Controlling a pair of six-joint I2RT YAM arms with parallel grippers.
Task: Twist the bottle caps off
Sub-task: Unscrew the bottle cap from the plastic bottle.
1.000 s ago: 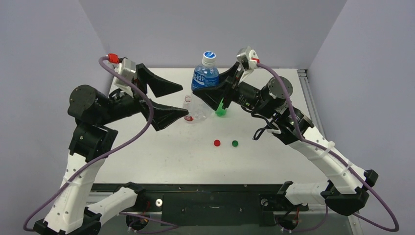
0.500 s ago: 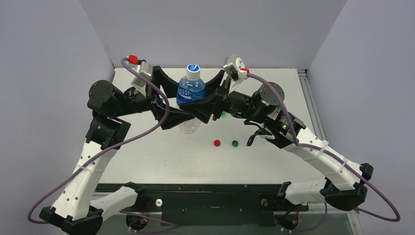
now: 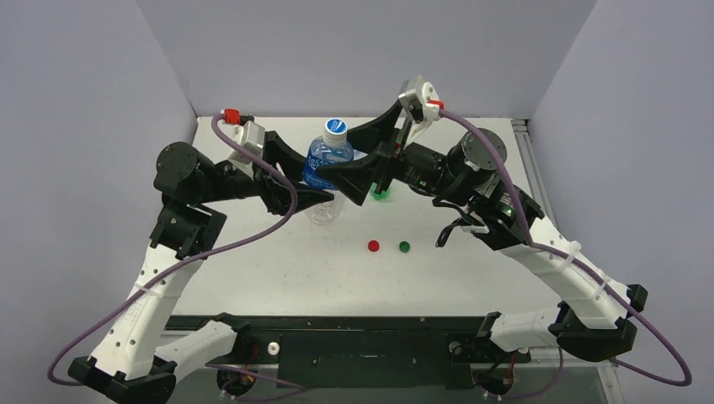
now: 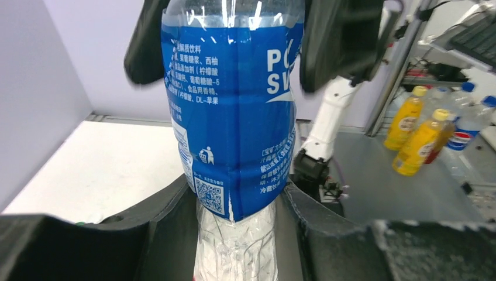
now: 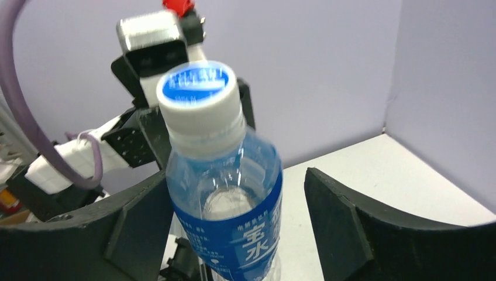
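A clear bottle with a blue label (image 3: pixel 327 160) is held up over the back of the table, tilted, with its whitish-blue cap (image 3: pixel 335 126) still on. My left gripper (image 3: pixel 322 182) is shut on its lower body; in the left wrist view the bottle (image 4: pixel 234 105) is pinched between both fingers of that gripper (image 4: pixel 237 234). My right gripper (image 3: pixel 338 151) stands open around the bottle's upper part. In the right wrist view the cap (image 5: pixel 196 93) points at the camera, and one finger (image 5: pixel 342 219) of the right gripper (image 5: pixel 234 228) stands apart from the label.
A red cap (image 3: pixel 373 246) and a green cap (image 3: pixel 404 247) lie loose on the white table (image 3: pixel 286 269). A green bottle (image 3: pixel 380 193) stands behind the right gripper. A clear bottle (image 3: pixel 322 214) lies under the left gripper. Grey walls close in left, back and right.
The right gripper carried the blue-label bottle left to the left gripper. The left jaws have shut on its lower body, and the right jaws have opened off it.
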